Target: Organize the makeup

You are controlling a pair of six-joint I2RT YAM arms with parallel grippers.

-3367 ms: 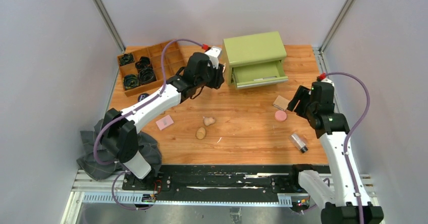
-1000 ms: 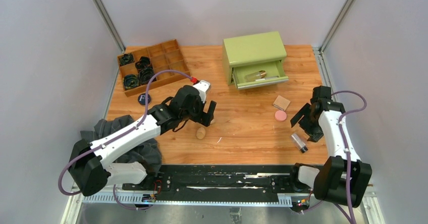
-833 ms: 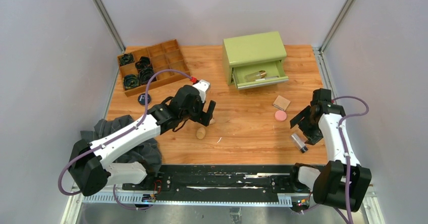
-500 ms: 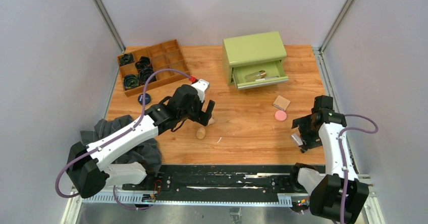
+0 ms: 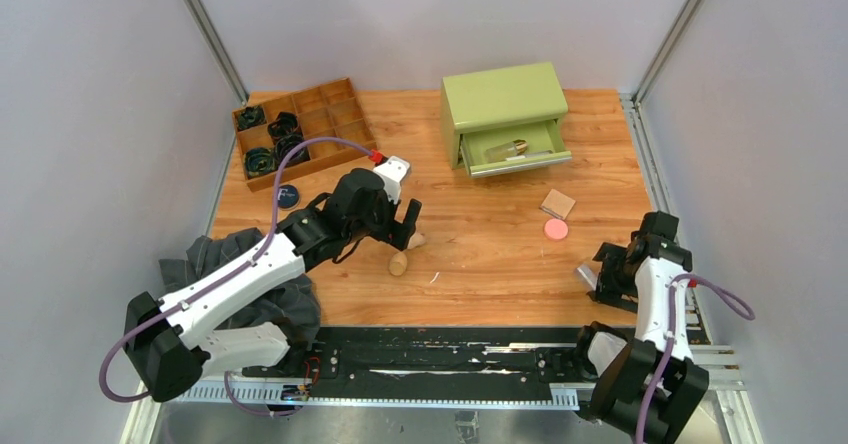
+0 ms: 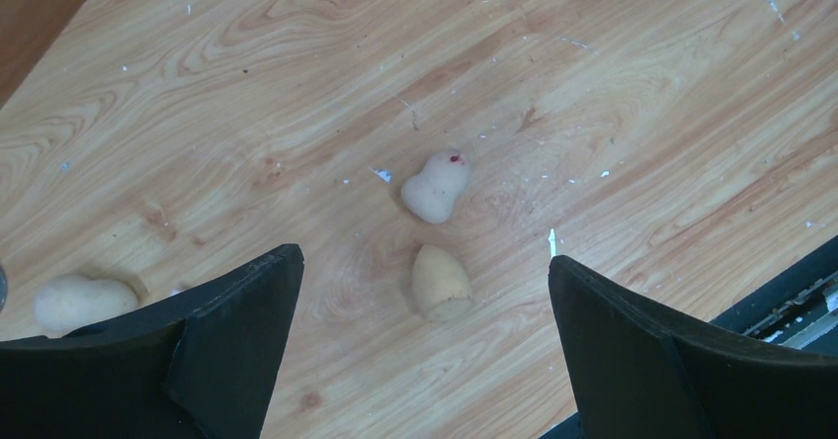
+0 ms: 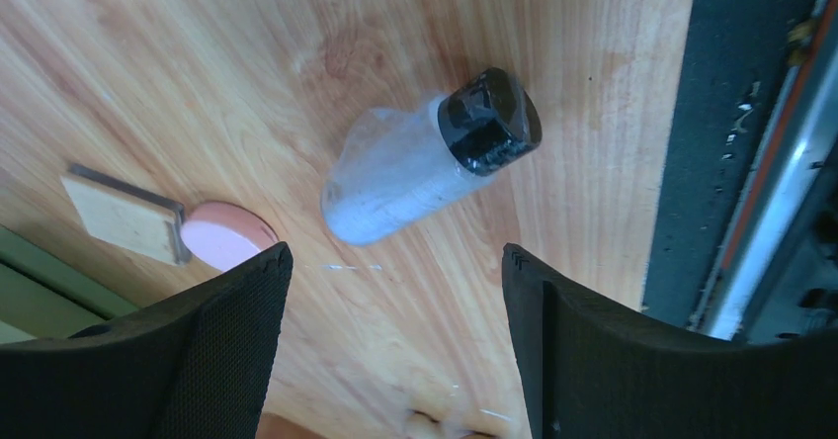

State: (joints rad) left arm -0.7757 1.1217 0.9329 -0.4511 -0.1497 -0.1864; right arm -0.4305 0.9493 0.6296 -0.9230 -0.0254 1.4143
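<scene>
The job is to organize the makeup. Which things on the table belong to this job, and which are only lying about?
Belong to the job: beige sponges, clear bottle, pink puff, tan pad, dark compact, small bottle in the green drawer.
Only lying about: black coiled bands in the wooden tray, dark grey cloth.

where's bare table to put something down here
Bare wood lies between the sponges and the pink puff, and at the back between the divider tray and the green drawer box. Crowded: the near right corner, where the right pincer hangs over the clear bottle.
</scene>
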